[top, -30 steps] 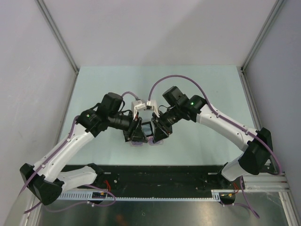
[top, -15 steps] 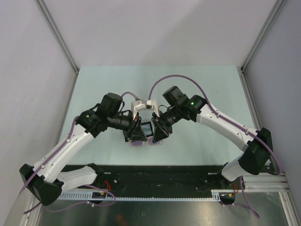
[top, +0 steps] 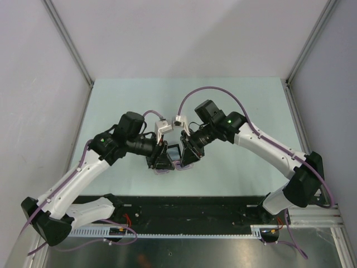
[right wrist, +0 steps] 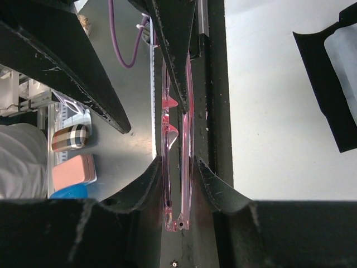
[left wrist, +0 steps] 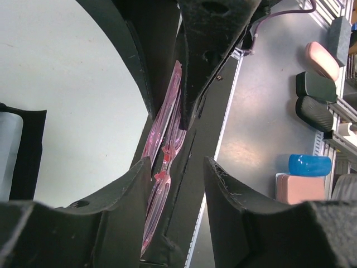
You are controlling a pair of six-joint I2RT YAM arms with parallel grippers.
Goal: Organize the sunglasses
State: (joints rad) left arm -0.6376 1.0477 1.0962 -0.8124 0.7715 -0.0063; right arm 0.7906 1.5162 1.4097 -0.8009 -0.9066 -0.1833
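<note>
Near the black rail (top: 195, 207) — sunglasses (right wrist: 166, 145), folded, edge-on, held off the surface. Right gripper (right wrist: 178, 170): fingers pinched on the frame. Left gripper (left wrist: 176, 167): fingers apart around the same frame — one touching, the other clear.

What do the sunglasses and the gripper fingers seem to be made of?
Sunglasses: probably translucent pink plastic with a glossy finish. Light passes through the thin frame and its edges gleam.
Fingers: likely hard black plastic, matte. The surface looks dull and slightly grainy, with pale scuffs and specks along the edges.
</note>
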